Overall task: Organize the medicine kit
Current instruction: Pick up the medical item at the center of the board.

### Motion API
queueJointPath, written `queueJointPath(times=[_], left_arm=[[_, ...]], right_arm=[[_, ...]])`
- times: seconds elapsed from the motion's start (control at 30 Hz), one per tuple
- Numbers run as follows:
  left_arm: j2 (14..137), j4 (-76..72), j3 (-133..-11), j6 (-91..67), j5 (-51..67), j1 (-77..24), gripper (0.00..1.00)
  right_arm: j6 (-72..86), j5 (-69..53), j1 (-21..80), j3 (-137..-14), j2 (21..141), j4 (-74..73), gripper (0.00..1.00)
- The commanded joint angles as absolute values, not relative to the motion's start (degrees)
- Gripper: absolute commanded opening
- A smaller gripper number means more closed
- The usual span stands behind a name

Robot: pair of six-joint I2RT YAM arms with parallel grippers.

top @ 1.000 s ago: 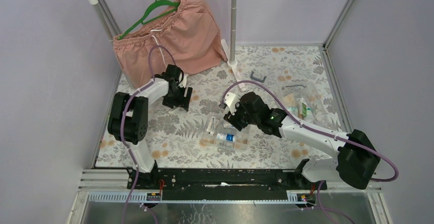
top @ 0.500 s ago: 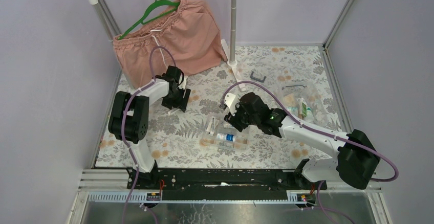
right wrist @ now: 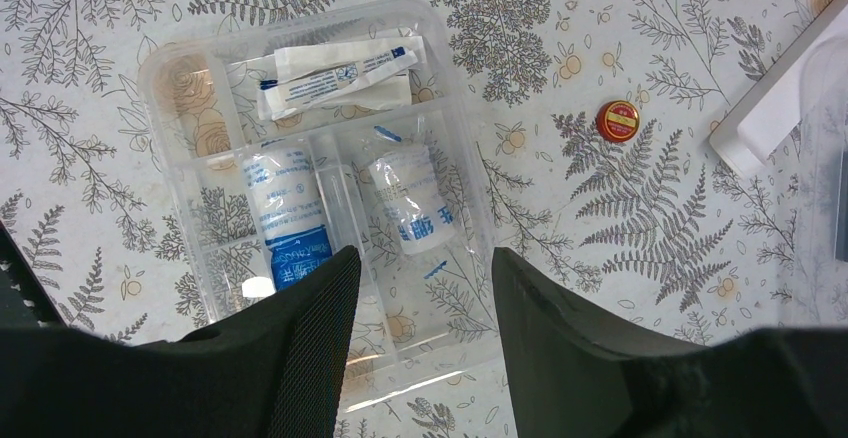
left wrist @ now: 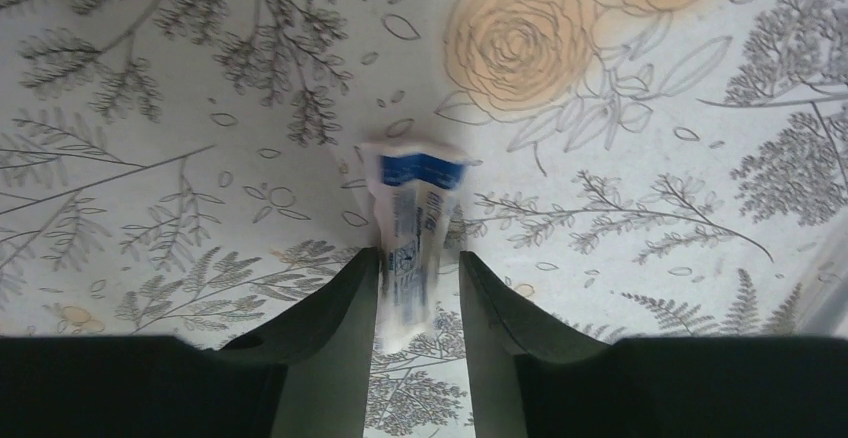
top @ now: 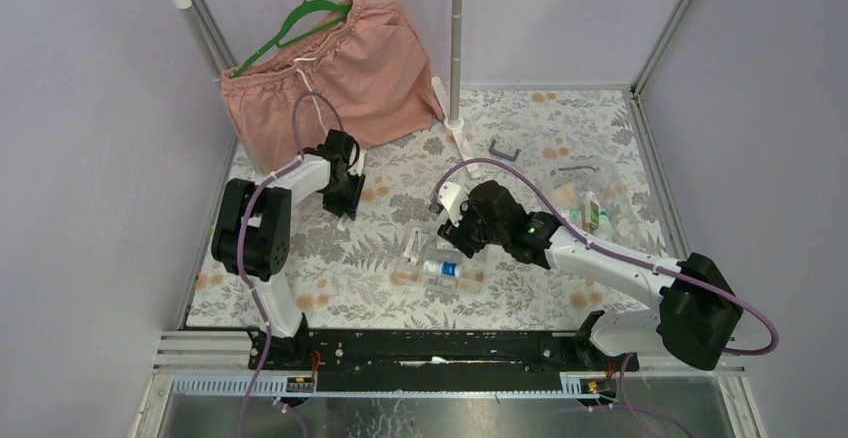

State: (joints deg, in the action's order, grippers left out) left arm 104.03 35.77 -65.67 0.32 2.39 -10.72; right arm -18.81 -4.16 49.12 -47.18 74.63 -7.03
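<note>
Sachet (left wrist: pixel 412 228) lies far left on the table, long axis twelve to six, between the jaws of the left gripper (left wrist: pixel 417 258); whether they pinch it I cannot tell. Box (right wrist: pixel 190 108) sits at four o'clock from it, under the right gripper (right wrist: pixel 425 255), jaws apart and empty.

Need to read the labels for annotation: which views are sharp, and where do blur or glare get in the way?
Left wrist: the sachet is smeared and its print unreadable, though the tablecloth is crisp. Right wrist: sharp and evenly lit; the rolls in the tray show clear blue print. Top: even light, no hard shadows, but any print is too small to read.
</note>
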Motion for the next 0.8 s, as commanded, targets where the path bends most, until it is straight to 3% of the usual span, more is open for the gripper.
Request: queueJointPath(times=[0.0, 0.43, 0.77], left_arm=[[102.4, 35.3, -64.0, -2.9, 8.8, -10.8, 0.4], [100.4, 32.9, -64.0, -7.1, 14.5, -13.6, 0.25], [93.3, 32.0, -63.8, -12.0, 20.2, -20.2, 0.25]], right_arm=[[-17.5, -4.7, 49.5, -48.0, 74.6, -6.6, 0.59], [-16.0, -3.9, 49.5, -48.3, 74.6, -6.6, 0.58], [-14.4, -1.8, 49.5, -47.9, 73.8, -5.7, 0.58]])
